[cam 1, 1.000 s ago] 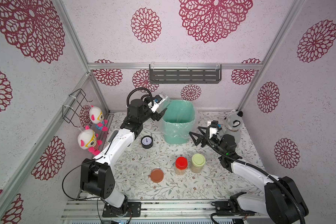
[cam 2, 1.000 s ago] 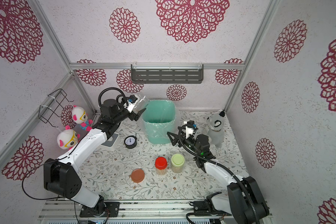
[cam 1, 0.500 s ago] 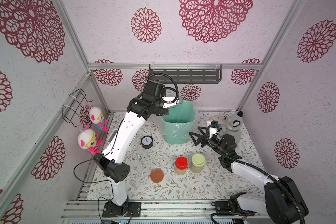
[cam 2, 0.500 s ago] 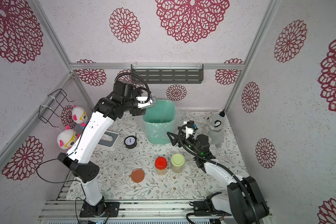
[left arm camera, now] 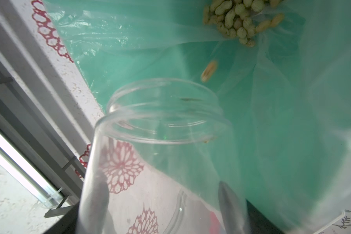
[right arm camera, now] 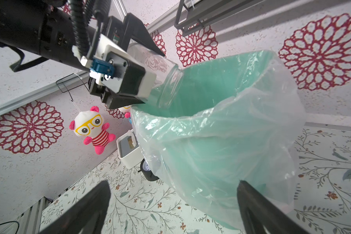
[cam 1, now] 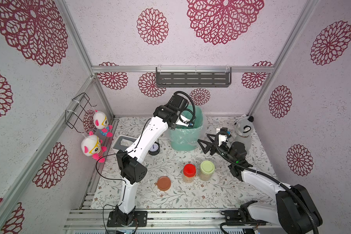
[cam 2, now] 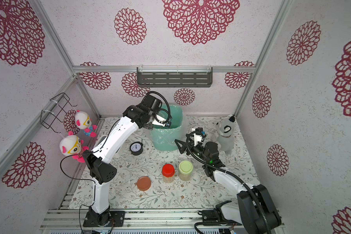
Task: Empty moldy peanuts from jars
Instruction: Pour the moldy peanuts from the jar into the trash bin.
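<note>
Left fingers pinch the open jar, tipped mouth-first over the bin. Peanuts are piled in its liner, one blurred in mid-air! Right fingers are spread wide, empty, beside the bin. Two capped jars stand on the worktop.

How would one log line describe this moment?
left end effector: holds clear jar tipped over teal bin; peanuts: in bin; right end effector: open

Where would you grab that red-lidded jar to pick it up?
On the red-lidded jar, probably the clear wall below the lid, approached level from the robot's left: it stands upright, and the green-lidded jar stands close on its other side.
</note>
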You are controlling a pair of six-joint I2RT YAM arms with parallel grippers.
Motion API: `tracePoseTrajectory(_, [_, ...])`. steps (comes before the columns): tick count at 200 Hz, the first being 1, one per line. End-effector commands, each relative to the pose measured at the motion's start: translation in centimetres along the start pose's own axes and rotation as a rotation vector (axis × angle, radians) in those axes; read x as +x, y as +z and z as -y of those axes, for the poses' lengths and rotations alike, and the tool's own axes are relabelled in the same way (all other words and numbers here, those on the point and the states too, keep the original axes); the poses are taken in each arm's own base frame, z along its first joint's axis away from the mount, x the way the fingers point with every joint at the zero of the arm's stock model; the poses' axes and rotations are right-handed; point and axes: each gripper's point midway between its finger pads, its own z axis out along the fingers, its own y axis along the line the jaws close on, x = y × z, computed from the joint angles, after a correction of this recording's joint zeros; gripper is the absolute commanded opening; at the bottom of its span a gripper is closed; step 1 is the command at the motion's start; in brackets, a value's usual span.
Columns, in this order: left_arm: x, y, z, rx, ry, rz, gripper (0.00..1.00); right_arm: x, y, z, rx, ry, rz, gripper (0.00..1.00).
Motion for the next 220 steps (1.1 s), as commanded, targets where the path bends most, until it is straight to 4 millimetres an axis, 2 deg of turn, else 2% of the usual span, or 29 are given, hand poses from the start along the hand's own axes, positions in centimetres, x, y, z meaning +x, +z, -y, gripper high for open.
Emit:
tracePoseTrajectory(1, [1.7,-2.4,-2.7,-0.108,0.003,-0.033,0.00,-2.1,-0.3,-1.1,-0.032,-0.055,0.071,0.99])
tracePoseTrajectory(47, [2.2,-3.2,-4.6,-0.185,-0.056,-0.036,0.00,-2.2,-0.3,-1.1,-0.031,-0.051,0.073,0.99])
tracePoseTrajectory(83, [2.5,-4.3,-6.4,-0.269,-0.235,0.054,0.00,-2.4,-0.4,-1.2,-0.030,-0.052,0.078,0.99])
tracePoseTrajectory(87, [2.3,-4.0,-6.4,-0.267,-0.255,0.073,0.00,-2.4,-0.4,-1.2,-0.031,-0.051,0.077,0.99])
tracePoseTrajectory(89, [2.8,-5.2,-6.8,-0.291,-0.274,0.083,0.00,-2.5,-0.4,-1.2,-0.031,-0.052,0.078,0.99])
tracePoseTrajectory(95, [3.0,-5.9,-7.1,-0.313,-0.315,0.113,0.00,-2.5,-0.4,-1.3,-0.030,-0.053,0.080,0.99])
tracePoseTrajectory(131, [4.2,-7.4,-7.9,-0.391,-0.550,0.296,0.00,-3.2,-0.5,-1.6,-0.035,-0.050,0.085,0.99])
tracePoseTrajectory(183, [4.2,-9.0,-6.6,-0.394,-0.789,0.599,0.00,-5.1,-0.3,-3.0,-0.084,-0.027,0.085,0.98])
tracePoseTrajectory(220, [2.7,-9.8,-4.4,-0.348,-0.840,0.807,0.00,-6.9,-0.1,-4.4,-0.138,-0.014,0.067,0.98])
